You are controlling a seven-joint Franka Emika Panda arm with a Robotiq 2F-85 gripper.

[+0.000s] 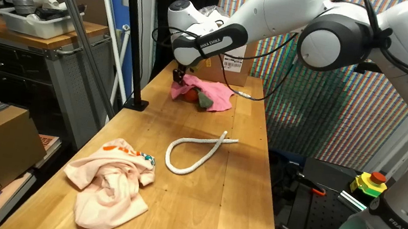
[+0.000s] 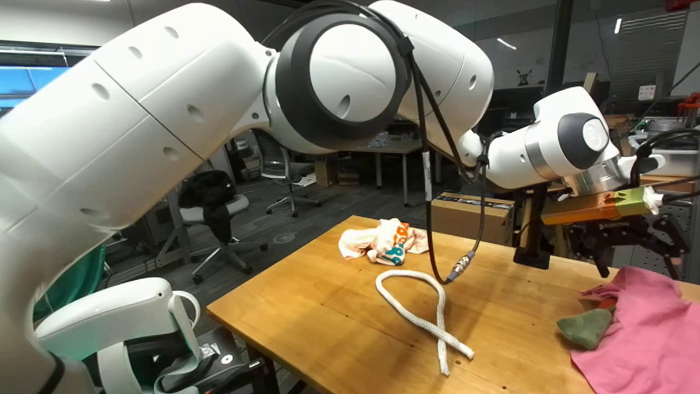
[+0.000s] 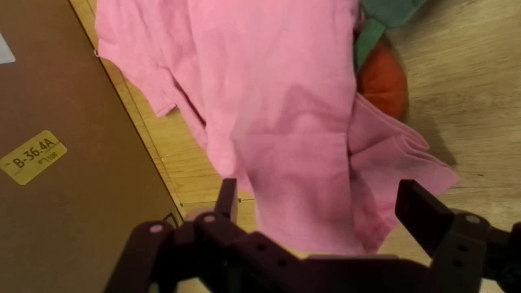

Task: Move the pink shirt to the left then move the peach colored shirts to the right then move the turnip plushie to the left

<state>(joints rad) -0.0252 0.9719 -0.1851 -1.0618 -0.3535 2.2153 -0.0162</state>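
Pink shirt (image 3: 281, 89) lies rumpled, partly hiding turnip plushie (image 3: 387, 83), on counter (image 1: 190, 208) beside cardboard box (image 3: 77, 101). Hand (image 3: 318, 191) spread wide over one end, nothing gripped. Likely pick-up step: lower, pinch a thick fold, lift clear before swinging left so plushie isn't dragged.

Arched arm (image 1: 320, 48), jaws wide apart

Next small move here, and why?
Probably ease the gripper down slightly over the pink shirt before closing: the fingers stand apart, gripping nothing, with the shirt's end showing between them in the wrist view. How low the fingers sit is hard to judge.
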